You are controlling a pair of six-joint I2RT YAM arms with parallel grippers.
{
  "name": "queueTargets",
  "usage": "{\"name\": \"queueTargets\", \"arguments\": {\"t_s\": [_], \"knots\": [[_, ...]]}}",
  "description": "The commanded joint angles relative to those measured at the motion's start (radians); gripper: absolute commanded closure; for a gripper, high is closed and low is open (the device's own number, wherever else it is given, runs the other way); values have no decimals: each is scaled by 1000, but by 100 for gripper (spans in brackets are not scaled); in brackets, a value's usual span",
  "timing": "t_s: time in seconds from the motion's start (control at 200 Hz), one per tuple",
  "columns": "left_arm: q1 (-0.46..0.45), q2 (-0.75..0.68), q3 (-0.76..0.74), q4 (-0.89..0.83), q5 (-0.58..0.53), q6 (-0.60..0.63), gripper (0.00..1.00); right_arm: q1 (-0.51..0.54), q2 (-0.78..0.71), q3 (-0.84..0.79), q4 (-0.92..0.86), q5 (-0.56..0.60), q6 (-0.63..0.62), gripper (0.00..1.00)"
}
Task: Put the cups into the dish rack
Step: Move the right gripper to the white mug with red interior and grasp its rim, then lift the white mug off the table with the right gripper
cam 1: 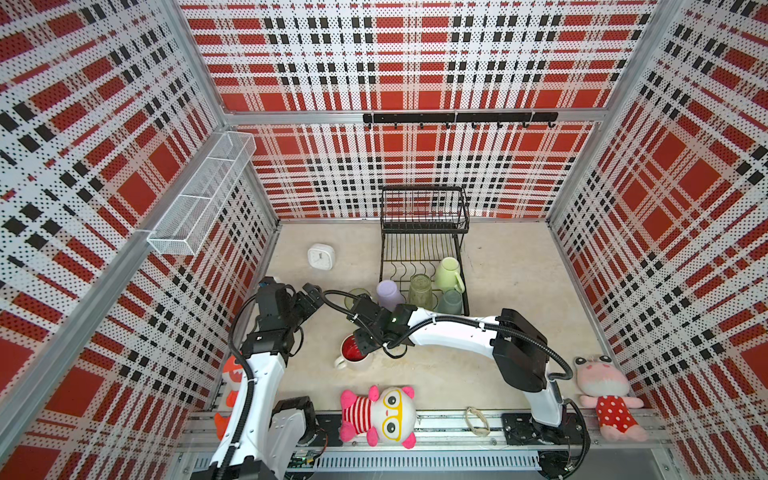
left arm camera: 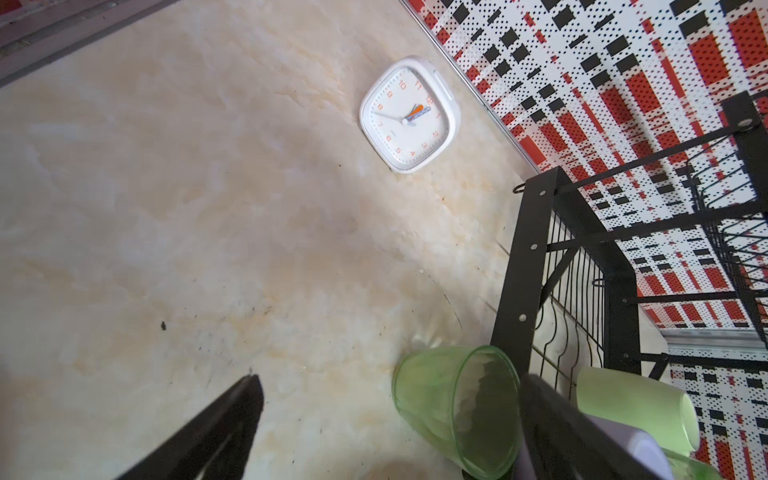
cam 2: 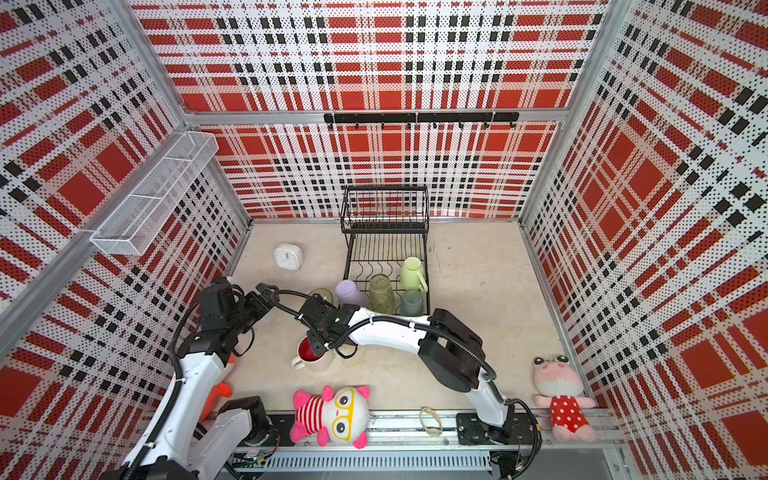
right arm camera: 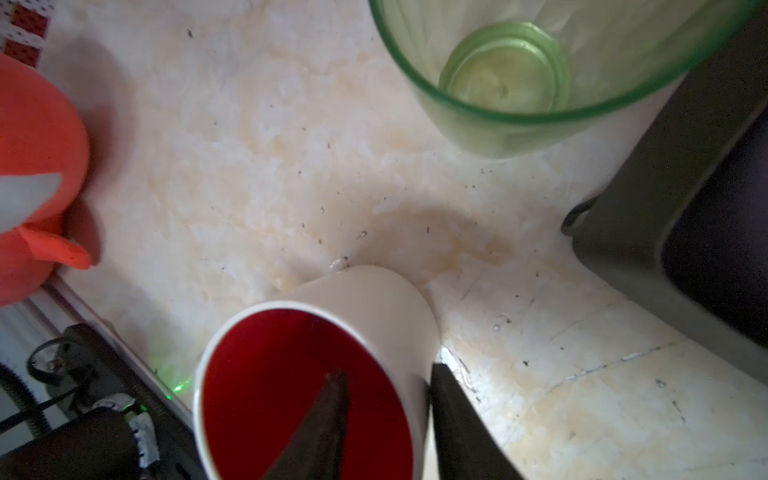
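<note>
The white mug (cam 1: 352,360) with a red inside stands upright on the table. My right gripper (right arm camera: 386,370) straddles its wall, one finger inside and one against the outside, with a gap showing beside the inner finger. A clear green tumbler (cam 1: 356,296) stands upright left of the dish rack (cam 1: 424,227). My left gripper (left arm camera: 390,378) is open just short of that green tumbler (left arm camera: 436,395). On the rack's lower tier sit a lavender tumbler (cam 1: 390,293), an upturned green tumbler (cam 1: 420,291), a pale green mug (cam 1: 449,274) and a teal cup (cam 1: 450,301).
A white square clock (cam 1: 321,256) lies at the back left of the table. Plush toys lie along the front edge (cam 1: 378,415), at the right (cam 1: 602,390) and behind the left arm (cam 1: 230,374). A white mesh shelf (cam 1: 199,199) hangs on the left wall.
</note>
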Motion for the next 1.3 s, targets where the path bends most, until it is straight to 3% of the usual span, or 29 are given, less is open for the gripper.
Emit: {"name": "queueTargets", "arguments": {"t_s": [0.0, 0.14, 0.236, 0.401, 0.496, 0.661, 0.867, 1.082, 1.293], "knots": [[5, 1, -1, 43, 55, 24, 2, -5, 30, 32, -56, -14, 3, 67], [5, -2, -1, 47, 71, 29, 2, -8, 43, 49, -103, 15, 13, 67], [6, -7, -6, 47, 69, 31, 2, -7, 52, 45, -101, 2, 3, 80], [6, -11, -5, 48, 89, 30, 2, -7, 24, 22, -82, 9, 2, 86], [6, -11, 16, 43, 78, 17, 2, -6, -7, 12, -75, 10, 9, 94], [7, -11, 91, 2, 89, 11, 2, -6, -105, -47, 4, 2, 17, 100], [6, -42, 189, -3, 175, -9, 2, -3, -317, -222, 209, 46, -1, 100], [2, -60, 275, -15, 233, -52, 2, 16, -538, -335, 308, 234, -167, 100], [-65, -73, 296, 48, 317, -175, 2, 16, -768, -496, 518, 527, -544, 100]]}}
